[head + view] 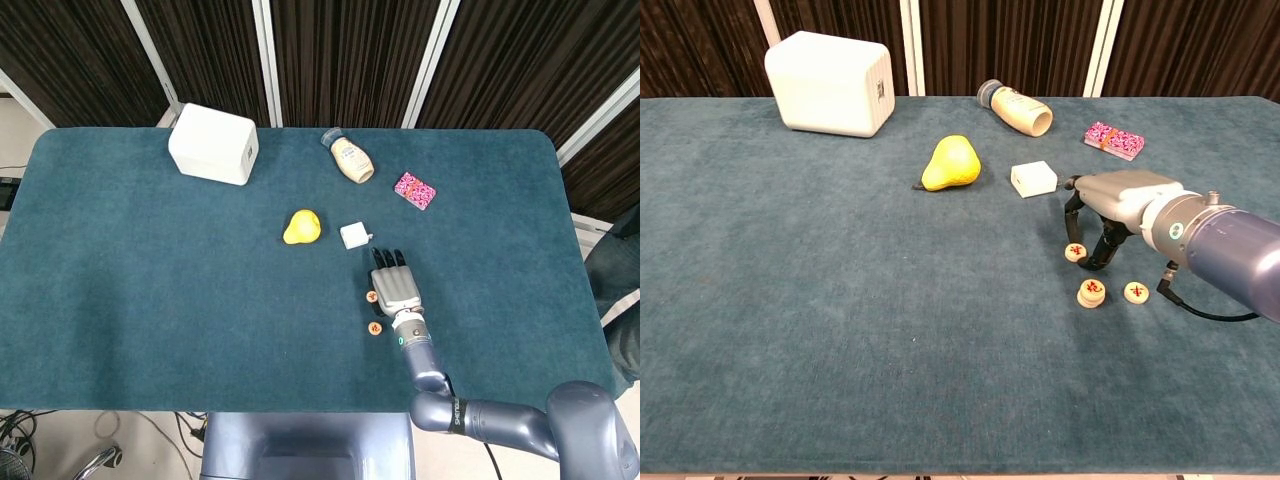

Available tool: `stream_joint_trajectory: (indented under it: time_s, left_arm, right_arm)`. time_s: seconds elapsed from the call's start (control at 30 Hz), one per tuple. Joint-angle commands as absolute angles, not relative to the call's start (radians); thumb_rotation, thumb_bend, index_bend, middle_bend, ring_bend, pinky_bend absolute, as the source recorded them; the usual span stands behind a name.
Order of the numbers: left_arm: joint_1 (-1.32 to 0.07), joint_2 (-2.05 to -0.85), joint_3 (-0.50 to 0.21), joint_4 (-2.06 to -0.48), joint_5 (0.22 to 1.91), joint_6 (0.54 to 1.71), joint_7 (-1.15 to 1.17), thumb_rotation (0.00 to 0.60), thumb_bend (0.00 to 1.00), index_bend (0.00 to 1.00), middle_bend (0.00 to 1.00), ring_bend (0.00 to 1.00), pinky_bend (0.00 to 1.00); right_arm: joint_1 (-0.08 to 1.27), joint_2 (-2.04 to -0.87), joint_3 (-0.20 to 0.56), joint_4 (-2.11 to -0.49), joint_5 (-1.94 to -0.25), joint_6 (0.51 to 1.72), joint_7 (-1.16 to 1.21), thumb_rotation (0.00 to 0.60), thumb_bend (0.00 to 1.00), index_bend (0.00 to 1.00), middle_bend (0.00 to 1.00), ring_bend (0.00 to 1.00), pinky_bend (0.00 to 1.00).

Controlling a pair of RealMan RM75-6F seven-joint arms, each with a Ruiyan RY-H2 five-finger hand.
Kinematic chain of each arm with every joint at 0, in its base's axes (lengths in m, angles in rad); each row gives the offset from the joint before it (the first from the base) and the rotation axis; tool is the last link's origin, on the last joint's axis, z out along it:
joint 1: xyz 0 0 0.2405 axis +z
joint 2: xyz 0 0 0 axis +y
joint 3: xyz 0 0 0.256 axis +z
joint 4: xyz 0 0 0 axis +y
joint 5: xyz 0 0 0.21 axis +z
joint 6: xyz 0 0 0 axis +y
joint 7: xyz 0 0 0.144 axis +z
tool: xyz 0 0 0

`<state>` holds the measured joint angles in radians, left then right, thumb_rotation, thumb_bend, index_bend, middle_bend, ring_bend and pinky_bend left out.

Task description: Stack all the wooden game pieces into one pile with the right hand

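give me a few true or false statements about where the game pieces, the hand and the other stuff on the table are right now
1. Four wooden game pieces lie on the cloth: two stacked, two separately. True.
2. The pieces are already stacked in one pile. False: only two are stacked.
3. The right hand is beside the piece farthest from the camera. True.
4. The bottle stands upright. False: it lies on its side.
5. The yellow pear lies to the right of the small white block. False: it lies to its left.

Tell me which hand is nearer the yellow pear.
Right. The right hand is on the table to the right of the yellow pear, past the small white box; the left hand shows in neither view.
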<state>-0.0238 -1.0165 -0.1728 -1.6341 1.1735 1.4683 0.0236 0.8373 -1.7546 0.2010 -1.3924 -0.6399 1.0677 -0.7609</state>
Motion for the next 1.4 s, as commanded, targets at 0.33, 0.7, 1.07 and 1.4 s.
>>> stream_joint_trajectory:
  time_s: [0.33, 0.7, 1.07, 1.4]
  left_arm:
    - [-0.022, -1.014, -0.175, -1.633, 1.172, 1.469, 0.015, 0.600, 0.09, 0.00, 0.00, 0.00, 0.08]
    - [-0.025, -1.018, -0.168, -1.639, 1.182, 1.467, 0.027, 0.600, 0.09, 0.00, 0.00, 0.00, 0.08]
    - [-0.024, -1.017, -0.169, -1.640, 1.181, 1.469, 0.024, 0.600, 0.09, 0.00, 0.00, 0.00, 0.08]
    - [-0.025, -1.018, -0.169, -1.638, 1.179, 1.467, 0.024, 0.600, 0.09, 0.00, 0.00, 0.00, 0.08]
  right_arm:
    - [0.816, -1.662, 0.205, -1.555, -0.703, 1.130, -0.759, 0.600, 0.40, 0.53, 0.00, 0.00, 0.00]
    - [0.679, -1.494, 0.101, -1.827, -0.874, 1.257, -0.667, 0.600, 0.40, 0.53, 0.00, 0.00, 0.00]
    - [0.586, -1.479, 0.001, -1.852, -1.006, 1.292, -0.599, 0.600, 0.40, 0.53, 0.00, 0.00, 0.00]
    - [0.582, -1.533, 0.025, -1.809, -1.016, 1.266, -0.601, 0.600, 0.40, 0.53, 0.00, 0.00, 0.00]
